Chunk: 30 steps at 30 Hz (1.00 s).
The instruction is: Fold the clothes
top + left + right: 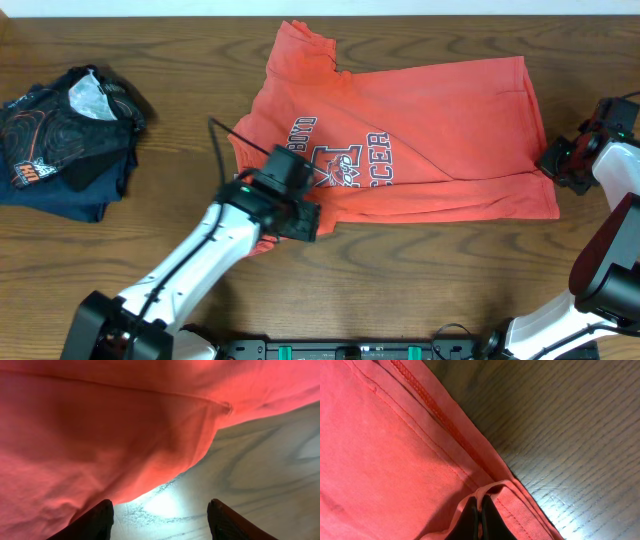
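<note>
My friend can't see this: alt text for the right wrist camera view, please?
The right hand, closed, pinches the stitched hem of a coral T-shirt. Shirt fills the left; wooden table shows on the right.

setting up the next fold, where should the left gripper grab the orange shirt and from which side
Pinch the T-shirt at its lower-left edge, coming in low from the table side. That edge looks lifted off the wood, right ahead of the open left gripper; the right gripper holds the hem.
</note>
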Tool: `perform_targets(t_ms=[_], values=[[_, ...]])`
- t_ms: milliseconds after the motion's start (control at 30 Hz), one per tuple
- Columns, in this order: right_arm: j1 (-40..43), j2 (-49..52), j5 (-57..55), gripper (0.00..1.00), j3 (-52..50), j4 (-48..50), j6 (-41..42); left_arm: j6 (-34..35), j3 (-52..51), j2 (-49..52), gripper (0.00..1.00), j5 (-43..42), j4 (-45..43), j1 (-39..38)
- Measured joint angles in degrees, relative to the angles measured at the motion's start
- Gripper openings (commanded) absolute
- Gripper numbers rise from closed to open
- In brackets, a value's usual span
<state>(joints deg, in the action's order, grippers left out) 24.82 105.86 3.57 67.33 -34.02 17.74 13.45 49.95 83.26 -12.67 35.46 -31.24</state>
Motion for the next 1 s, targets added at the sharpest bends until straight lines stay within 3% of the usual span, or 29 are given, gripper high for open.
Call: perform_targets(t_ms=[300, 867, 1000], values=[[0.0, 0.0, -0.13, 0.01, 0.0, 0.0, 0.0, -0.17, 0.0, 7.5, 0.52, 7.17, -6.12, -8.07], [0.0, 0.0, -0.2, 0.01, 0.0, 0.0, 0.0, 0.87, 0.0, 11.23, 0.52, 8.57, -11.74, -8.85], [0.0, 0.0, -0.2, 0.01, 0.0, 0.0, -0.02, 1.38, 0.0, 11.23, 0.46, 9.31, -12.63, -10.25]])
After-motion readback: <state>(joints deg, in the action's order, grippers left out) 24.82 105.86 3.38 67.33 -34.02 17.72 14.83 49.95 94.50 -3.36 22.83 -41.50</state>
